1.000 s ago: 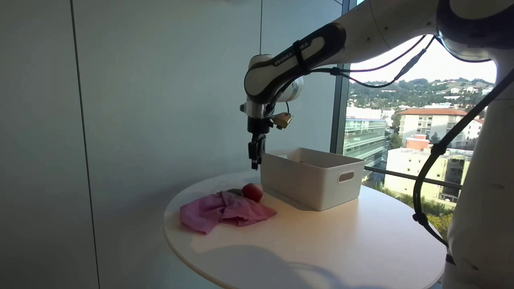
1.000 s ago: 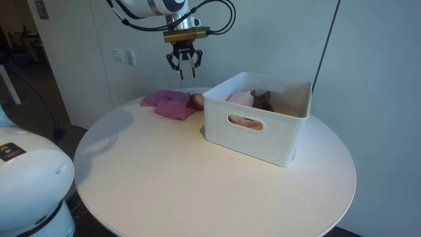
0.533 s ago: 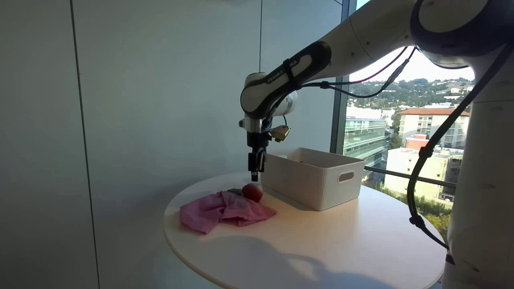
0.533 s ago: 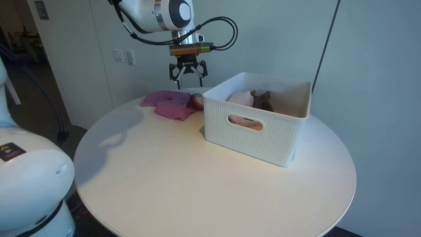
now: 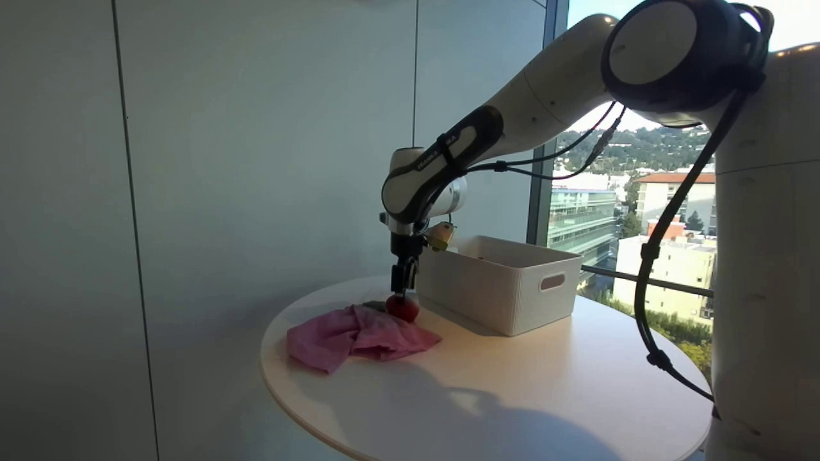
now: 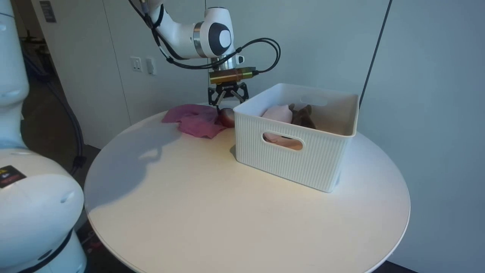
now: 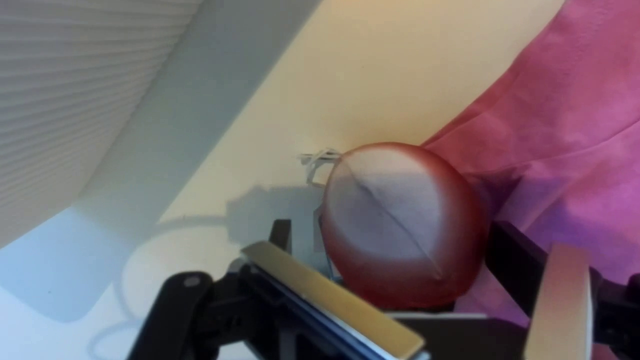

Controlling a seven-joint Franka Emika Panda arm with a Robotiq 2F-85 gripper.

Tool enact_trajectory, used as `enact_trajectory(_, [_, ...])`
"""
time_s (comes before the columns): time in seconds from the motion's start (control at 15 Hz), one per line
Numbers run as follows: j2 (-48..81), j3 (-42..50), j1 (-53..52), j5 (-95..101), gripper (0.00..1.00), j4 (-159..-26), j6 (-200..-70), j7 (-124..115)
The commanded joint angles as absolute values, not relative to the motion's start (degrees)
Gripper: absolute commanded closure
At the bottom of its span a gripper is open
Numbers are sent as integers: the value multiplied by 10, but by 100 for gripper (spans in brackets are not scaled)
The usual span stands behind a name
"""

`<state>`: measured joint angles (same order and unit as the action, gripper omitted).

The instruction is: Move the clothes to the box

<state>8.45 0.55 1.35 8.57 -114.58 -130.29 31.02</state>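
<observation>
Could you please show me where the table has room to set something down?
In an exterior view, the table is bare between the white box, pink cloth and robot base. It's crowded where the open gripper straddles the red ball between the cloth and box.

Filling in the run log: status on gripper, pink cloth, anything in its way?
Gripper open, straddling round red object. Pink cloth on table, outside box. Red object at cloth's edge, possibly in the way.

Both exterior views look down from well back, sharing the round counter [image 6: 227, 212], ribbed box [image 6: 288, 162] and pink cloth [image 6: 195, 120]; the wrist view faces down, close up
</observation>
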Motion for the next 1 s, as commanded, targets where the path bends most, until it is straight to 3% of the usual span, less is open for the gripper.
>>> enact_trajectory(0.0, [130,3,25,88,8,-1115,-1331,322])
enact_trajectory(0.07, [140,2,27,89,27,-1111,-1339,320])
enact_trajectory(0.6, [103,-6,27,79,86,-1133,-1341,301])
enact_trajectory(0.93, [-38,8,1,213,90,-1200,-1335,146])
